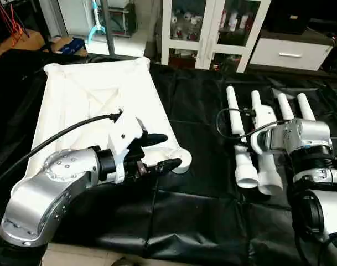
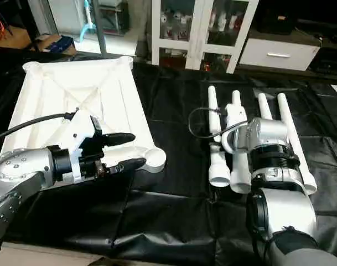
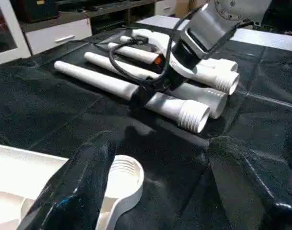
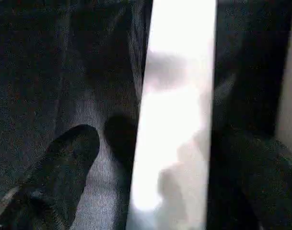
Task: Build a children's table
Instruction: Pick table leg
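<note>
Right gripper (image 4: 150, 158) hangs over the legs (image 1: 247, 160), fingers apart astride one, its length running between them; left gripper (image 1: 160, 151), fingers apart, waits by the top's corner socket (image 1: 181, 160).

one white square table top (image 1: 96, 105) lies ribbed side up on one black mat (image 1: 196, 210). four white tube legs (image 2: 216, 138) lie side by side. two grippers, left gripper (image 1: 169, 151) and right gripper (image 4: 155, 158). one glass-door cabinet (image 1: 212, 27) stands behind.

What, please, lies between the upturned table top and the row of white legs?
Only bare black mat separates the table top from the legs, seen in both eye views.
</note>
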